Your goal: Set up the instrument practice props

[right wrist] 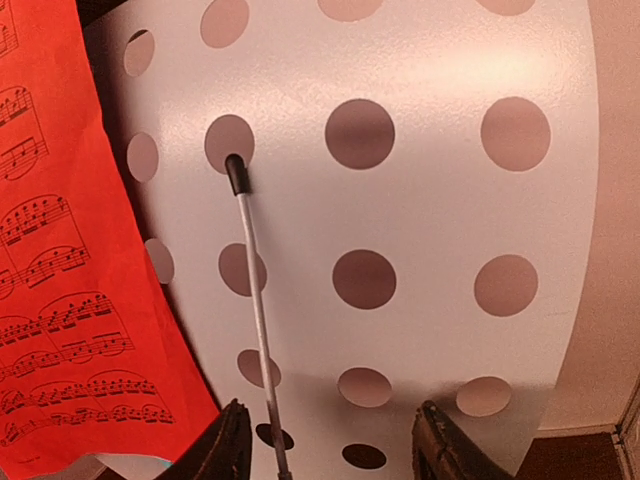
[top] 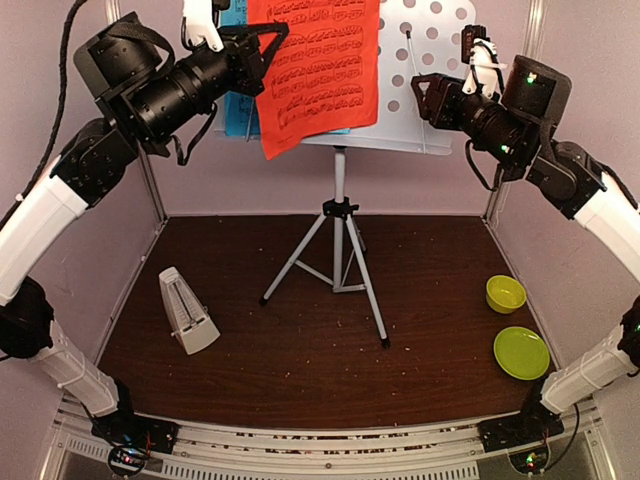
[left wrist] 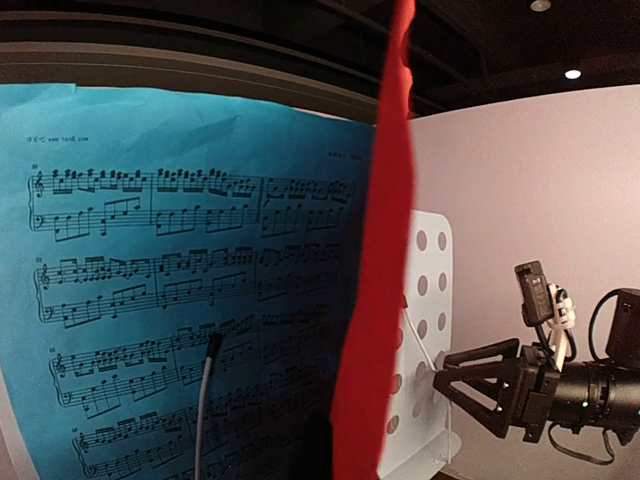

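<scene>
Two sheets are seen at the white perforated desk [top: 440, 50]. The blue music sheet [left wrist: 150, 280] is laid flat on its left part. The red music sheet [top: 320, 70] is hung tilted in front of it, overlapping the blue one, with its lower corner carried past the desk's ledge. The left gripper [top: 272, 42] is clenched on the red sheet's upper left edge. From the left wrist the sheet is seen edge-on as a red strip down the middle of the view, and the fingers themselves are not shown there. The right gripper [right wrist: 335, 440] is held with its fingers [right wrist: 230, 450] spread and nothing grasped, and is faced at the bare right part of the desk. The wire page retainer [right wrist: 255, 310] is seen between the two fingers, nearer the one on the left of the view; contact cannot be told. The red sheet's right edge is kept to the left of those fingers, apart from them. The desk is carried on the grey tripod [top: 340, 225], stood upright with legs spread on the brown table [top: 300, 370]. The white metronome [top: 187, 312] is stood on the table's left side, well apart from the tripod. Two lime-green dishes [top: 521, 352] are set at the table's right side.
</scene>
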